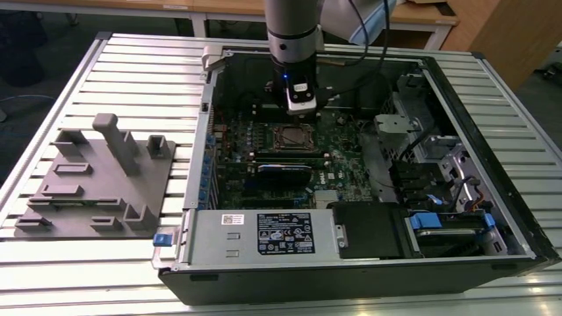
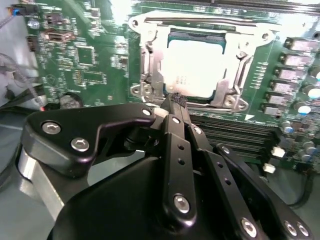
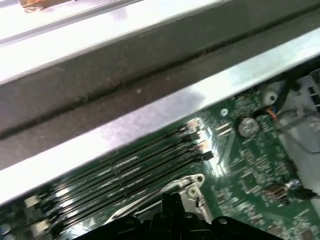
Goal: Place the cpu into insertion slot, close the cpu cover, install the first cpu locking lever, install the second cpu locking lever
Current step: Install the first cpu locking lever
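Note:
The cpu (image 2: 192, 70) lies flat in the insertion slot (image 1: 291, 137) on the green board, silver top up. The cpu cover (image 2: 150, 57) is down around it, its window framing the chip. My gripper (image 2: 175, 100) hovers at the socket's edge on the side of the long black slots, its fingers (image 2: 172, 130) pressed together with nothing between them. In the first wrist view the gripper (image 3: 172, 199) sits right beside a thin metal lever (image 3: 192, 184) at the socket's corner; I cannot tell whether they touch. In the exterior view the gripper (image 1: 301, 108) hangs just behind the socket.
The open computer case (image 1: 202, 217) lies on a slatted metal table (image 1: 131, 72). Long black memory slots (image 2: 235, 132) run beside the socket. A black card (image 1: 283, 172) stands in front of it. A grey fixture block (image 1: 97, 181) stands at the exterior view's left. Drive bays (image 1: 439, 197) fill the case's right.

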Controlling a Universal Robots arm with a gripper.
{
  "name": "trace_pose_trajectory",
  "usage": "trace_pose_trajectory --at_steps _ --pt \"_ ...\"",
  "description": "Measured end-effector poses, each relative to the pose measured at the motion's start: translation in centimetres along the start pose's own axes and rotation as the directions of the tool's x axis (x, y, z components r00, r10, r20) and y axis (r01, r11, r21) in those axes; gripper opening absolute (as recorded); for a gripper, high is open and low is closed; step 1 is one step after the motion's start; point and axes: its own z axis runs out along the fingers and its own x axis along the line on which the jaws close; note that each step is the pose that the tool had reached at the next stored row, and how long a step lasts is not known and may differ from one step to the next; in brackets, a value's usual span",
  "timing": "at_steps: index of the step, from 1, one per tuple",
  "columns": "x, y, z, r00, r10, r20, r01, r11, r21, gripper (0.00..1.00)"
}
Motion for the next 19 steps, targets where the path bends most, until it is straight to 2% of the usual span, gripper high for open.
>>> trace_pose_trajectory --at_steps 3,4,5,8,14,19 --pt "-0.02 0.01 0.07 0.9989 0.004 -0.0474 -0.003 0.9997 0.0238 0.11" --pt "-0.03 0.01 0.08 0.9982 0.005 -0.0604 -0.003 0.9995 0.0304 0.11" --pt "-0.03 0.01 0.07 0.9979 0.006 -0.0646 -0.004 0.9995 0.0327 0.11" --pt "-0.12 0.05 0.1 0.9978 0.004 -0.0664 -0.002 0.9995 0.033 0.11" --pt "-0.77 0.37 0.23 0.9971 -0.026 -0.0711 0.028 0.9992 0.0301 0.11" --pt "-0.92 0.19 0.22 0.9965 -0.043 -0.0723 0.045 0.9984 0.0326 0.11"
